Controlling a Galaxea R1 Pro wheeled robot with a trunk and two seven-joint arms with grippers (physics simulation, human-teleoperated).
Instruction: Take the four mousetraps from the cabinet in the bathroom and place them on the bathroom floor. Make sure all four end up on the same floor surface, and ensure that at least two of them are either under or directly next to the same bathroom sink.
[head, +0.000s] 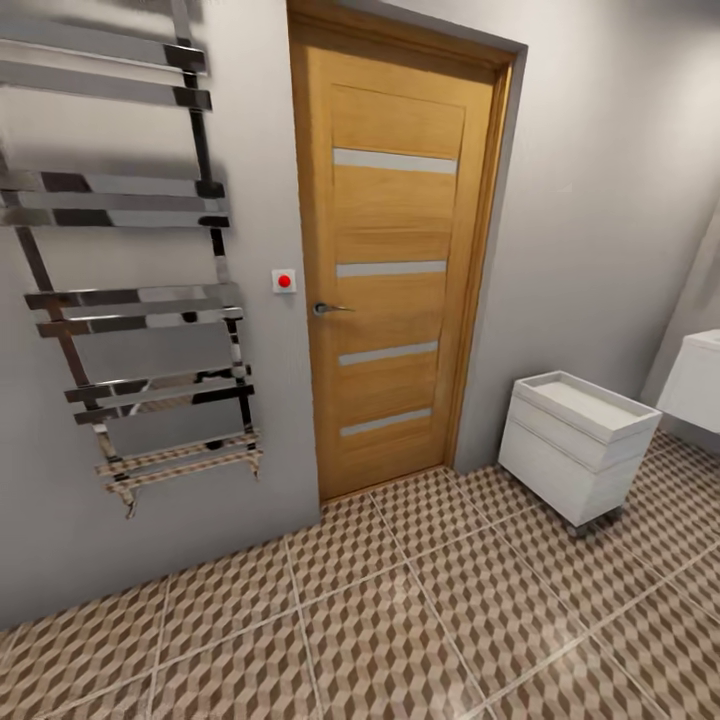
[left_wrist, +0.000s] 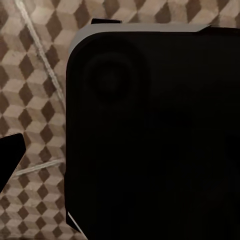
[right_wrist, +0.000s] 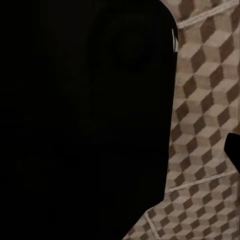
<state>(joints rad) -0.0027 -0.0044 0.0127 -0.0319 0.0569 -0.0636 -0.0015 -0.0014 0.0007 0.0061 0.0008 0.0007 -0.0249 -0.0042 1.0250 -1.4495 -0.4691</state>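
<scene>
The mousetraps and the cabinet are out of view. The bathroom floor (head: 400, 620), tiled in a brown, beige and white cube pattern, fills the lower part of the head view. It also shows under both wrists, as floor (left_wrist: 35, 90) and floor (right_wrist: 205, 100). A white boxy corner (head: 698, 382) at the right edge looks like the bathroom sink. One dark fingertip (left_wrist: 10, 159) shows in the left wrist view and one dark fingertip (right_wrist: 234, 150) in the right wrist view. Nothing is seen held, and I cannot tell how the jaws stand.
A shut wooden door (head: 395, 250) faces me, with a chrome towel rail (head: 130, 300) on the grey wall to its left. A small white tray-topped drawer unit (head: 575, 440) stands on the floor at the right. A large black robot part (left_wrist: 150, 140) blocks much of each wrist view.
</scene>
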